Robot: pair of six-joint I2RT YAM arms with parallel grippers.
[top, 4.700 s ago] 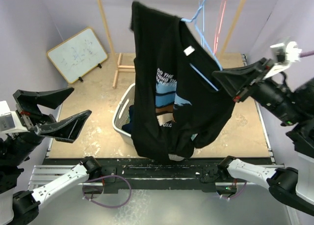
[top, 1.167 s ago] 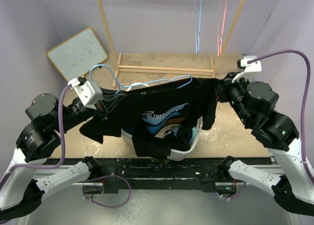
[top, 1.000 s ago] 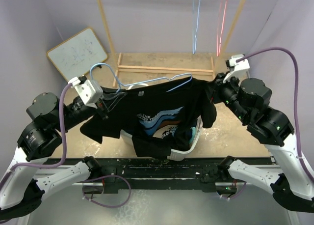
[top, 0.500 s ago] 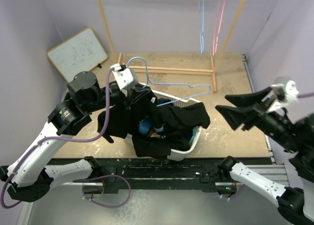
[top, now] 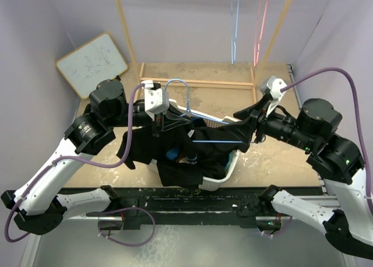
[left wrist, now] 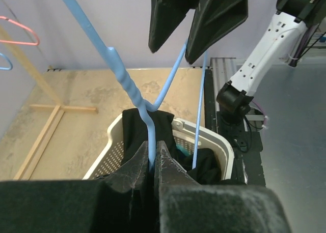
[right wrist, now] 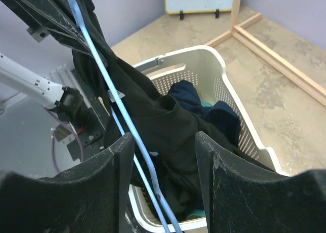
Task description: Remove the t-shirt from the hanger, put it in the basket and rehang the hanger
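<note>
The black t-shirt (top: 198,150) lies mostly heaped in the white laundry basket (top: 230,165), one part still draped round the blue hanger's (top: 217,141) neck. My left gripper (top: 158,122) is shut on that hanger just below the hook; in the left wrist view its jaws (left wrist: 152,152) pinch the blue wire (left wrist: 127,85) above black cloth (left wrist: 137,126). At the hanger's other end my right gripper (top: 243,130) stands open. In the right wrist view the blue wire (right wrist: 97,55) runs between its spread fingers (right wrist: 165,141), close to the left one, over the t-shirt (right wrist: 173,126).
The basket (right wrist: 224,85) also holds dark blue and teal clothes. A wooden rack (top: 198,81) stands behind it, with a blue hanger (top: 233,22) and a pink one (top: 260,22) on its rail. A whiteboard (top: 92,64) leans at the back left.
My right gripper let go of the t-shirt, swung away, then came back to the hanger's end. The shirt slid down into the basket. My left arm carried the hanger right and lower.
</note>
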